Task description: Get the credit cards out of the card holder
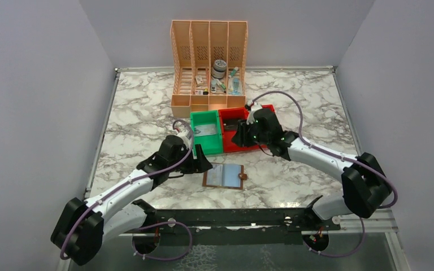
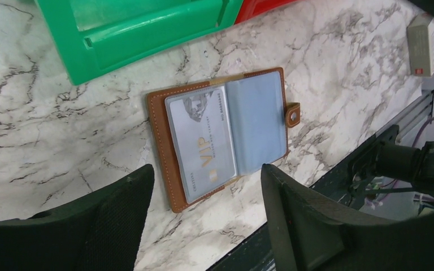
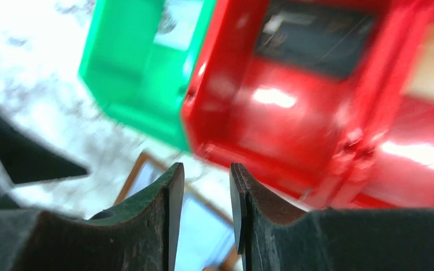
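The small brown leather-like bifold card holder (image 2: 159, 144) lies open and flat on the white marble-pattern table (image 2: 51, 135), just in front of the green plastic bin (image 2: 141, 34). In its left clear sleeve sits 1 silver-grey plastic credit card (image 2: 200, 141) with "VIP" printed on it. The right sleeve looks empty, though the plastic is pale and I cannot be fully sure.

The left gripper (image 2: 208, 180) hangs above the holder with its jaws wide apart and nothing between them. The right gripper (image 3: 206, 169) is over the front wall of the red plastic bin (image 3: 243, 113); its jaws stand narrow, with a small gap, and hold nothing. A dark flat thing (image 3: 316, 34) lies inside the red bin, too blurred to name.

In my judgement the task is partly done at best: at least 1 card must come out of its sleeve, and no gripper touches it yet.
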`<act>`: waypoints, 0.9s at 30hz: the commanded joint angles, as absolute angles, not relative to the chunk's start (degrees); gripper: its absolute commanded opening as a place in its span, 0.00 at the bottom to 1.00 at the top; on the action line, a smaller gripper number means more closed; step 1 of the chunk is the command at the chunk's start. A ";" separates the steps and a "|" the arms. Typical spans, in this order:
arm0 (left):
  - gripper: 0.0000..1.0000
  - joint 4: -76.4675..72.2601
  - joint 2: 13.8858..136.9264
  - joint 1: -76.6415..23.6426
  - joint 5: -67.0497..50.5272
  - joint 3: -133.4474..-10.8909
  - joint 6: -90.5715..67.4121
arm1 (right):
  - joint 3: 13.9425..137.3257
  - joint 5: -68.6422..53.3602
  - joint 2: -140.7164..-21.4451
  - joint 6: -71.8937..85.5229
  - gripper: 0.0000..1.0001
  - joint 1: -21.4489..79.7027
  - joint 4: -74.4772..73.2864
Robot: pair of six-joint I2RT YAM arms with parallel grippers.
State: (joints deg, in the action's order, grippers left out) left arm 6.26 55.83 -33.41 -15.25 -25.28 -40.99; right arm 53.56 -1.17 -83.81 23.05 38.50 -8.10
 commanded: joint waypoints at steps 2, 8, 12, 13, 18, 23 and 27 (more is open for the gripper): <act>0.65 2.06 59.96 -35.66 -17.82 -25.46 -40.61 | 39.84 -25.86 -81.86 39.62 0.34 39.15 8.83; 0.58 1.11 65.23 -39.52 -14.18 -27.45 -41.30 | 34.73 -26.37 -84.18 45.21 0.31 42.33 15.25; 0.53 -0.31 69.03 -40.52 -13.01 -27.76 -41.40 | 34.51 -27.03 -87.03 46.43 0.28 43.06 16.57; 0.53 -0.54 69.76 -40.78 -12.48 -27.85 -41.47 | 34.47 -27.25 -87.69 46.75 0.28 43.37 17.08; 0.47 -1.66 72.06 -41.26 -11.42 -28.42 -41.09 | 35.34 -28.10 -91.56 47.48 0.27 44.33 18.45; 0.41 -2.93 73.21 -41.40 -11.43 -28.35 -41.04 | 36.97 -26.98 -95.41 47.34 0.27 44.47 17.52; 0.36 -2.99 73.77 -41.54 -11.77 -27.85 -41.06 | 37.87 -21.23 -96.20 46.83 0.25 44.50 11.09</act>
